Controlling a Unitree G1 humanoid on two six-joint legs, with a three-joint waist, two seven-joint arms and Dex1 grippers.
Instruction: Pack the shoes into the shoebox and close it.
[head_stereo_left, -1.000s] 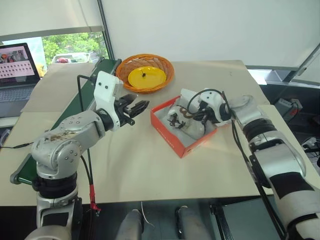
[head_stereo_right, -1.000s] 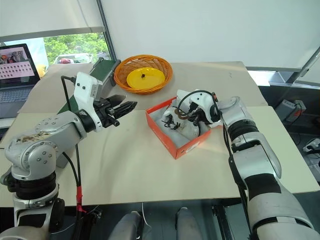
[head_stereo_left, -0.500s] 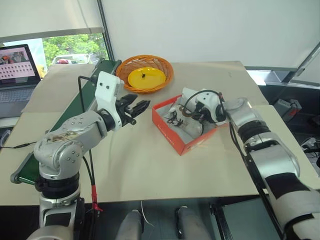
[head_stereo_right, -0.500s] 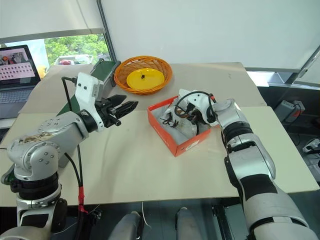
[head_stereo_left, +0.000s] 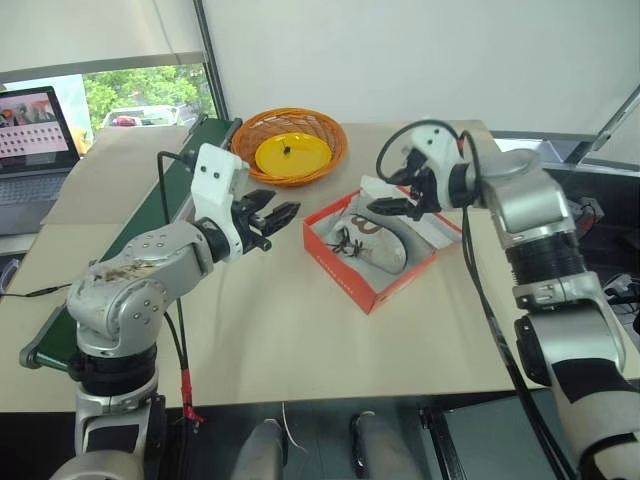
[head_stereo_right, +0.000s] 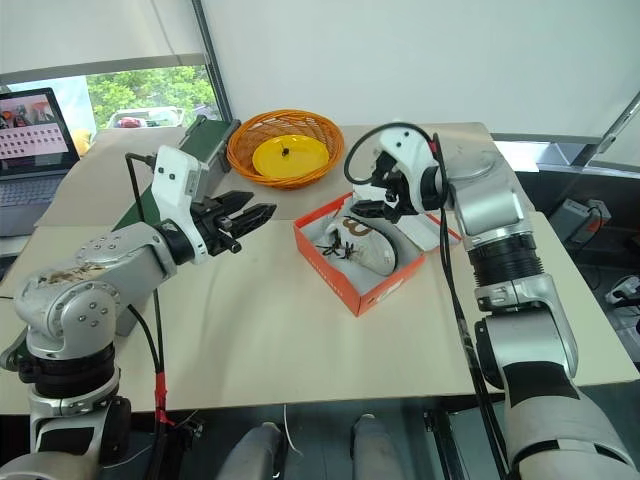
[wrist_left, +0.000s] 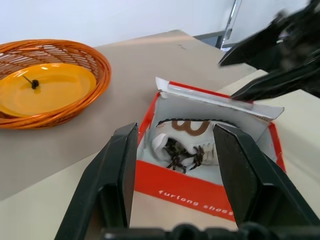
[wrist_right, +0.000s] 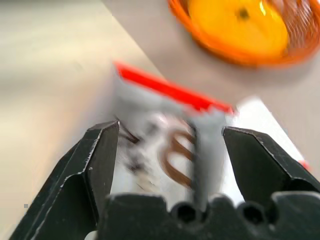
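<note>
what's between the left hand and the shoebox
Nothing: in the left eye view, only bare table separates the left hand from the shoebox.

One shoe inside open shoebox; wicker basket beside; blurred, probably right gripper above.

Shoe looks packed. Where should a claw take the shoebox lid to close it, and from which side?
Grip the free edge of the white lid flap, coming from the box's far-right side, where it lies folded outward on the table. The right claw hovers open beside it; the shoebox is hinged there, so swinging it over the shoe seems simplest.
</note>
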